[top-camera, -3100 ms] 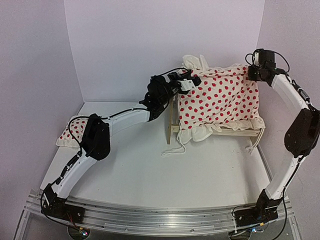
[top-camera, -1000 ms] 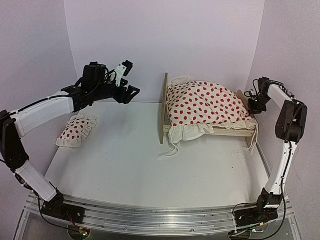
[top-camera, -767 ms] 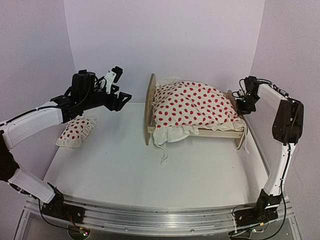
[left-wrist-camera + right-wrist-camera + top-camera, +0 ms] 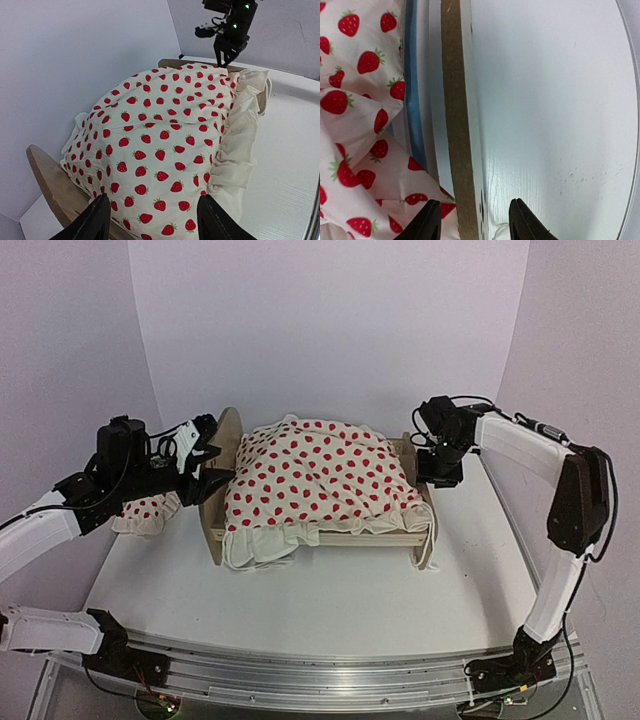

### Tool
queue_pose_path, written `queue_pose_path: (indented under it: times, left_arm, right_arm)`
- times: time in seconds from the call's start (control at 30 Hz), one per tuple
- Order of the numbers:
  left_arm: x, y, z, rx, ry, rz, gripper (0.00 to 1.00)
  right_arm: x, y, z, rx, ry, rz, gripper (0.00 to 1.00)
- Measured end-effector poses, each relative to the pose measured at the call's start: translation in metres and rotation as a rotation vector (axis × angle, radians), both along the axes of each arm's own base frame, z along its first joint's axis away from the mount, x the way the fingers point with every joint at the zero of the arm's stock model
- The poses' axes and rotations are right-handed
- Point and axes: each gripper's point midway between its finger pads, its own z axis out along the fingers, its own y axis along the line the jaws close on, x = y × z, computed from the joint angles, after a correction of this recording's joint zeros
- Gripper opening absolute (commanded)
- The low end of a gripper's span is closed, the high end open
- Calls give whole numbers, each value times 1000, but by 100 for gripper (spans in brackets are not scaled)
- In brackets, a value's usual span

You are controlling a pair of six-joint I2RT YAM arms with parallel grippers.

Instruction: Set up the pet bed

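Table (image 4: 330,610) centre: pet bed (image 4: 340,537), strawberry blanket (image 4: 320,475) heaped over it. Left gripper (image 4: 153,197) at bed's 9 o'clock, fingers apart, empty. Right gripper (image 4: 475,202) at 2 o'clock, fingers apart astride footboard (image 4: 452,100). Pillow (image 4: 150,508) at table's 9 o'clock.

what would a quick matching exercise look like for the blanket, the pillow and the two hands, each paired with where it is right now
Things:
1. blanket
2. pillow
3. left hand
4. right hand

Places:
a. open, at the headboard end
b. open, straddling the footboard
c. draped over the bed
d. on the table, left of the bed

Pairs: 1-c, 2-d, 3-a, 4-b
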Motion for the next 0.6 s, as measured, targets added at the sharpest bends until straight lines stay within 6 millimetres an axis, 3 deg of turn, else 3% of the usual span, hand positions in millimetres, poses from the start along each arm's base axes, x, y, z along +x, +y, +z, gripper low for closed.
queue_pose_path:
  times: [0.1, 0.27, 0.37, 0.43, 0.5, 0.6]
  left_arm:
    - [-6, 1, -15, 49, 34, -20, 52]
    - [-17, 8, -50, 139, 82, -43, 52]
    - [-29, 16, -77, 185, 110, -55, 51]
    - [-36, 21, -92, 205, 121, -55, 51]
    - [-39, 26, -103, 218, 133, -42, 49]
    - [-37, 37, -122, 241, 141, 19, 44]
  right_arm:
    - [-6, -10, 25, -18, -49, -24, 63]
    - [-14, -28, 77, -50, -163, -50, 64]
    - [-16, -26, 108, -27, -233, -48, 65]
    - [-17, -10, 124, -7, -274, -18, 66]
    - [-23, 21, 130, 13, -297, 51, 65]
    - [-37, 99, 133, 68, -321, 210, 61]
